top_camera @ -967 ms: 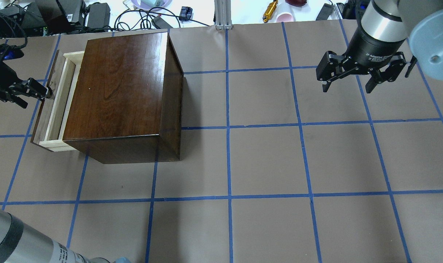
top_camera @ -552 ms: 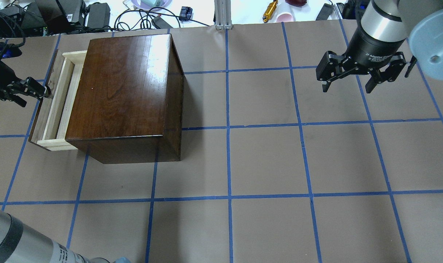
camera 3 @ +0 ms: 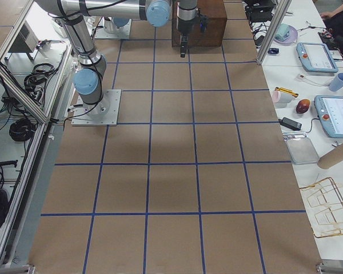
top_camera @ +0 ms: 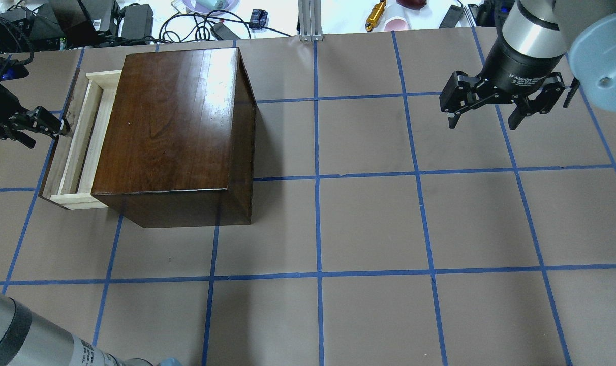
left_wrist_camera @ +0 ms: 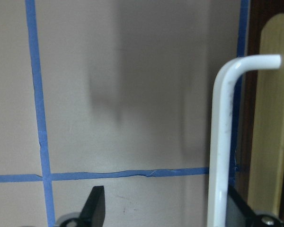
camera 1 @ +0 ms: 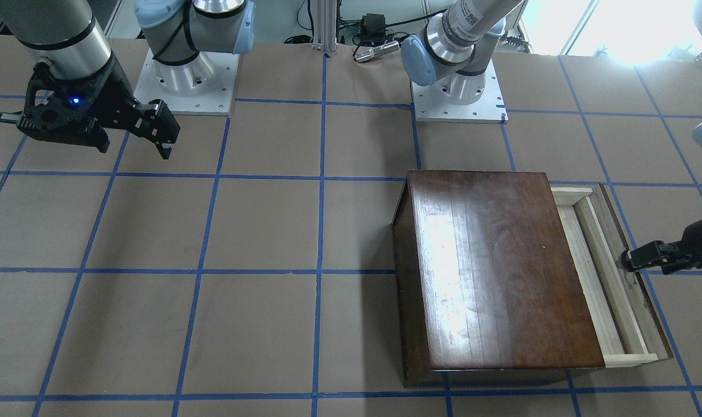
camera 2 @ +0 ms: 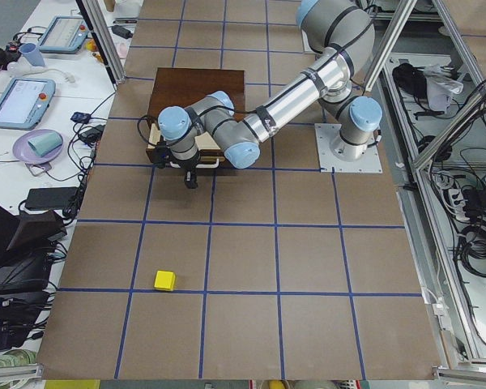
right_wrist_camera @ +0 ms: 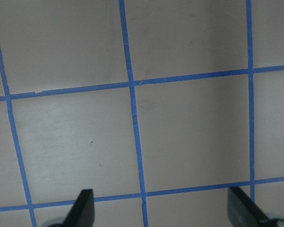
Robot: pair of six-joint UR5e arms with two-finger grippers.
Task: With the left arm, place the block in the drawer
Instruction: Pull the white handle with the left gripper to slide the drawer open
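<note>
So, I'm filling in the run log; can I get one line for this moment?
left gripper open astride handle | drawer partly out | block on table, not picked | right gripper open above table

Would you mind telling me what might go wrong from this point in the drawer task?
1. The white handle sits unclamped inside the open left pincer, so a pull may slip off it.
2. The drawer shows only a narrow strip beyond the cabinet, so the block, lying far off on the table, could catch its rim when placed.

Brown table (top_camera: 369, 223) crossed by a blue tape (top_camera: 316, 152) grid.
</note>
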